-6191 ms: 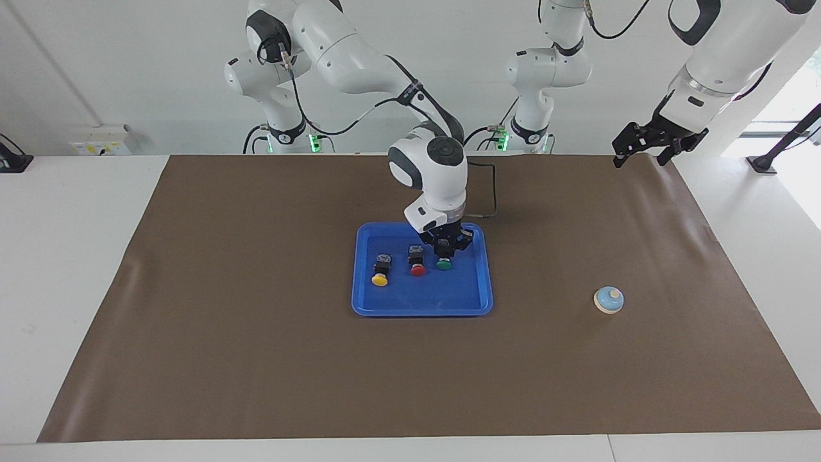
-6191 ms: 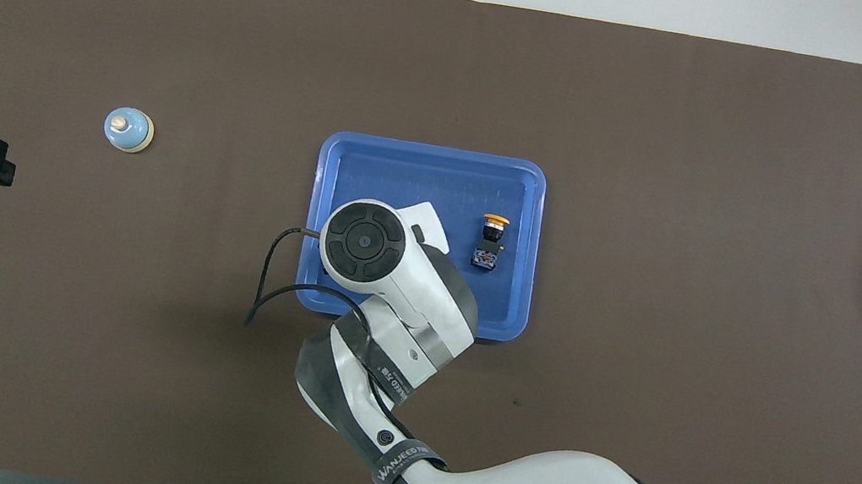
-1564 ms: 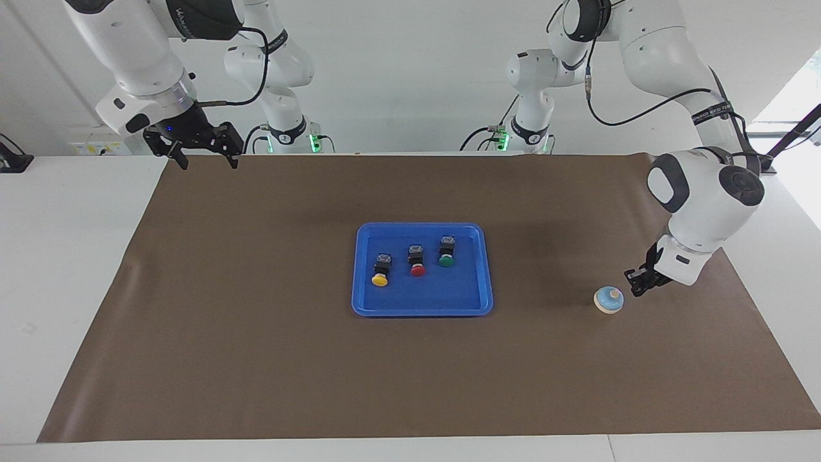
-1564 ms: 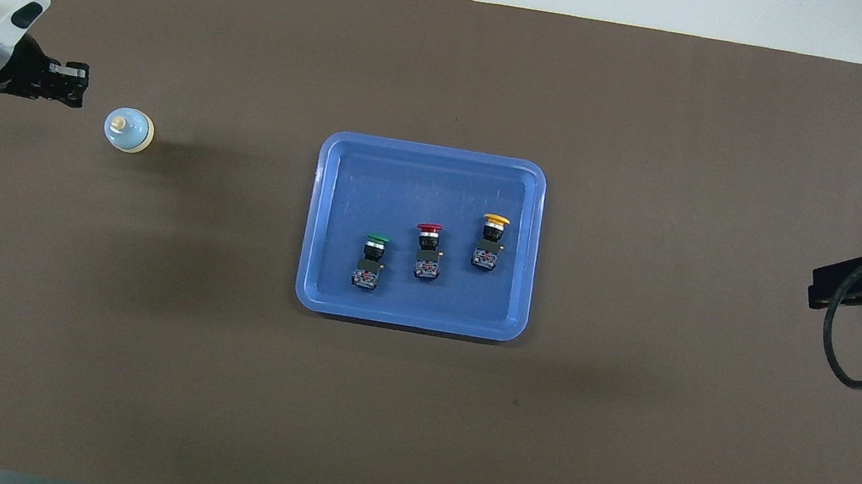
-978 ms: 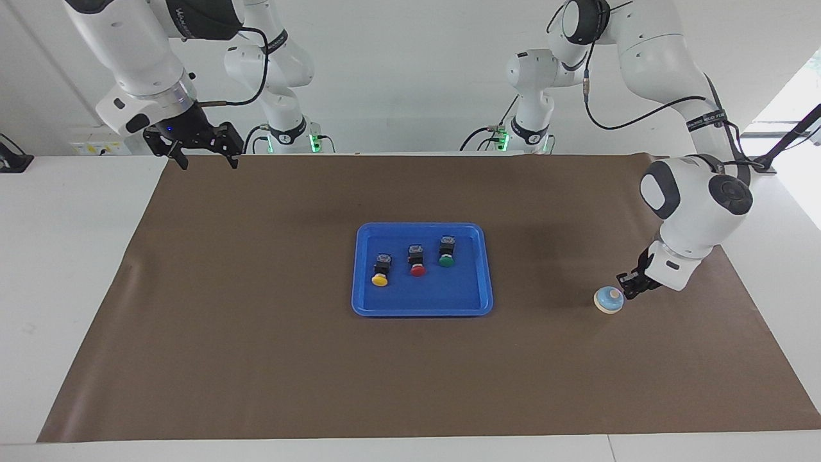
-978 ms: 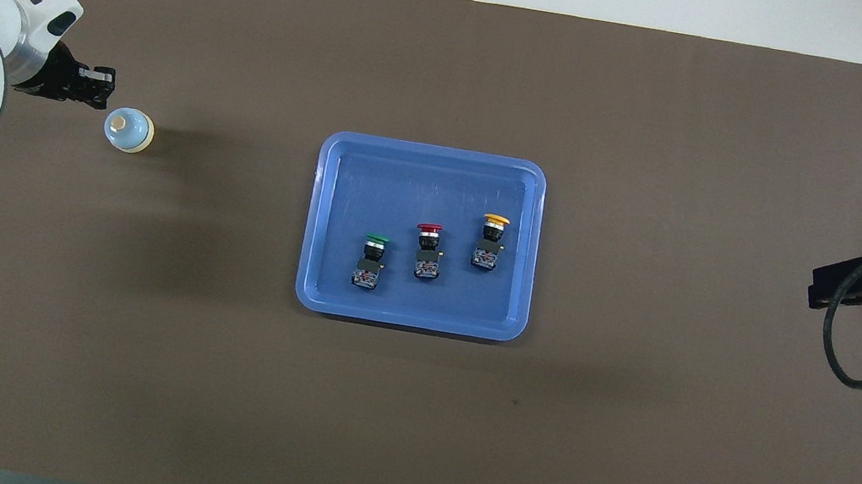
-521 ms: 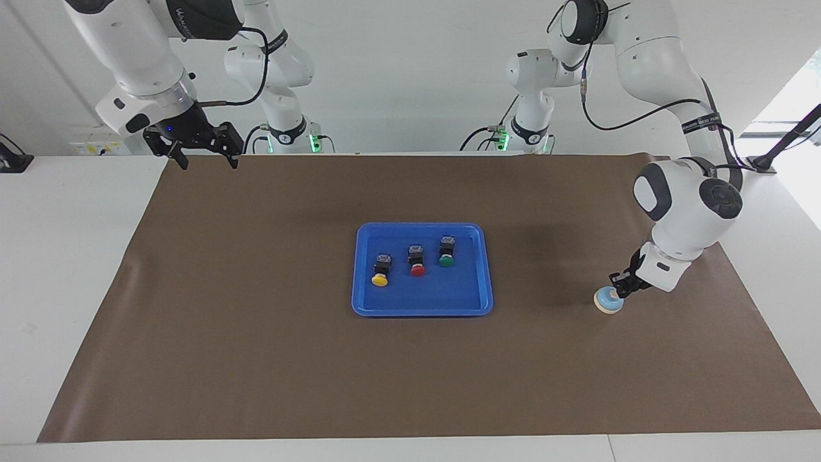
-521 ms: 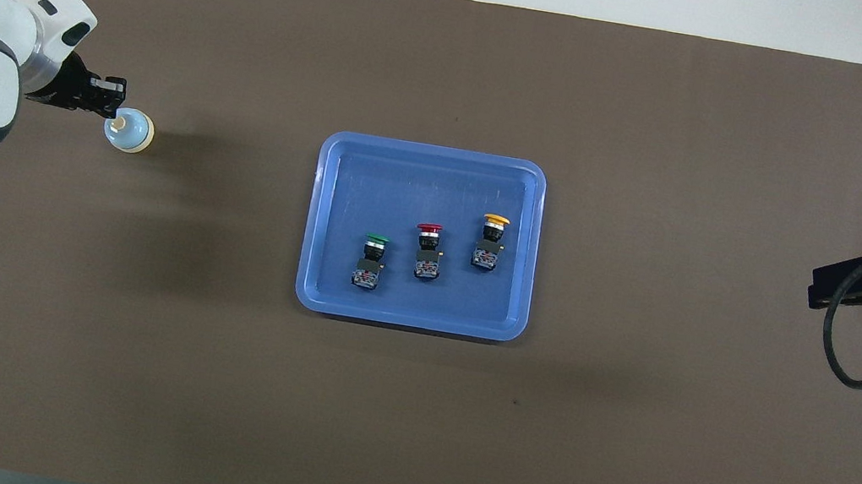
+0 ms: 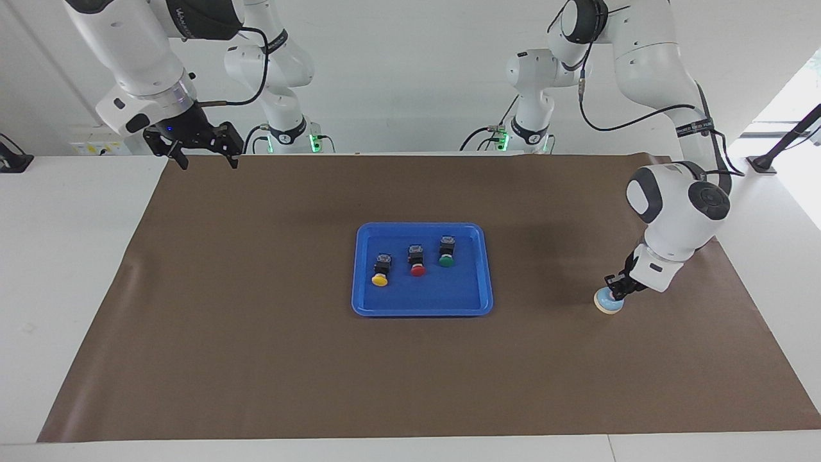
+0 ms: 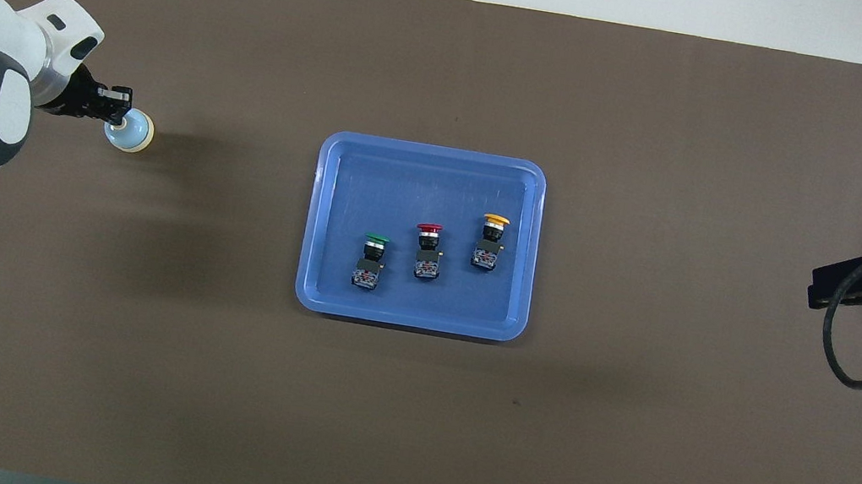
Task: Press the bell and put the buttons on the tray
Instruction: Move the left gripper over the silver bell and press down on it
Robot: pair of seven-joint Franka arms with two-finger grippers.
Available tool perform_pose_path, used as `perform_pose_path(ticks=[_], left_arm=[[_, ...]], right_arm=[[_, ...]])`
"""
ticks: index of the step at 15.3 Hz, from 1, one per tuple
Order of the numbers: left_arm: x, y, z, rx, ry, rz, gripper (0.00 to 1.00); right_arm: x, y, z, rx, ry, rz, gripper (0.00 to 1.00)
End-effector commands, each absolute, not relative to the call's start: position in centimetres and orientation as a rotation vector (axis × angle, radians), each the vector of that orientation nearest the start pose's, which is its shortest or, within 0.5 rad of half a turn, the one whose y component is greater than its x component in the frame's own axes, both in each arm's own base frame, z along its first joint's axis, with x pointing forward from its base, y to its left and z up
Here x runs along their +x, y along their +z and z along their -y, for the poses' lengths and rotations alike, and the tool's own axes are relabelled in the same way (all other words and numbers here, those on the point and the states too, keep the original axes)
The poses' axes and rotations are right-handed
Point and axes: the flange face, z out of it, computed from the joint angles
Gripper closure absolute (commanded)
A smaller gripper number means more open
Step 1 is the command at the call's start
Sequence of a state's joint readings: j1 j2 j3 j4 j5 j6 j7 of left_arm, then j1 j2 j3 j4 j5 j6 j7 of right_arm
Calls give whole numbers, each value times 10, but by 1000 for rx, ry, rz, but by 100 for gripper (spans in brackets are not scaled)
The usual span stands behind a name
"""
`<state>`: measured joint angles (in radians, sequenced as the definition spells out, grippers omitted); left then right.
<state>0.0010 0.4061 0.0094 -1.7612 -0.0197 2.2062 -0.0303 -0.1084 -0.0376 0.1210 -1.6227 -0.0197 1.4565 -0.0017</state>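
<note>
Brown paper mat covers most of a white table; creases show near both short ends. White wall rises at the robots' end, with a wall socket low on it toward the right arm's end.

Blue tray sits mid-mat, long sides parallel to the mat's long edges. All three buttons lie inside it, in a slightly slanted row, caps pointing away from the robots. Red button is in the middle. In the overhead view, green button lies at about 8 o'clock from it and yellow button at about 2 o'clock. Buttons are near one another but apart, none touching the rim.

Bell stands on the mat toward the left arm's end, well apart from the tray; overhead, roughly 10 o'clock from the tray's centre.

Left arm: reaches out from its base and bends down, wrist tilted, forearm coming in from the table's end. Left gripper is down on top of the bell, fingers clenched together, tips over the knob so the knob is partly hidden; the dome's lower part and base rim show. Contact looks made, but nothing is grasped.

Right arm: waits, raised, elbow high. Right gripper hangs over the mat near the middle of its short edge, right arm's end, jaws released and spread wide, holding nothing. Its cable loops below it in the overhead view.
</note>
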Motion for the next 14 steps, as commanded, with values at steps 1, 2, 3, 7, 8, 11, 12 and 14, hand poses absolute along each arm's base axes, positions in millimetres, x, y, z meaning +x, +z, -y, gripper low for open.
perform_pose_path(ticks=[1, 2, 3, 7, 8, 11, 12, 14], left_arm=[[653, 330, -6, -3140, -68, 86, 100], [655, 336, -6, -3140, -72, 85, 100], [655, 346, -9, -3141, -53, 90, 100], [644, 424, -16, -3143, -17, 96, 100], [637, 443, -18, -3143, -12, 101, 100], [610, 503, -17, -3146, -26, 100, 21], [600, 523, -17, -3146, -39, 100, 3], [577, 558, -18, -3148, -34, 102, 0]], right_arm=[[526, 614, -5, -3142, 206, 50, 0], [526, 614, -5, -3142, 206, 50, 0], [526, 614, -5, -3142, 206, 50, 0], [526, 614, -5, -3142, 206, 50, 0], [526, 614, -5, -3142, 206, 50, 0], [526, 614, -5, -3143, 203, 50, 0], [526, 614, -5, -3142, 206, 50, 0], [526, 614, -5, -3142, 206, 50, 0]])
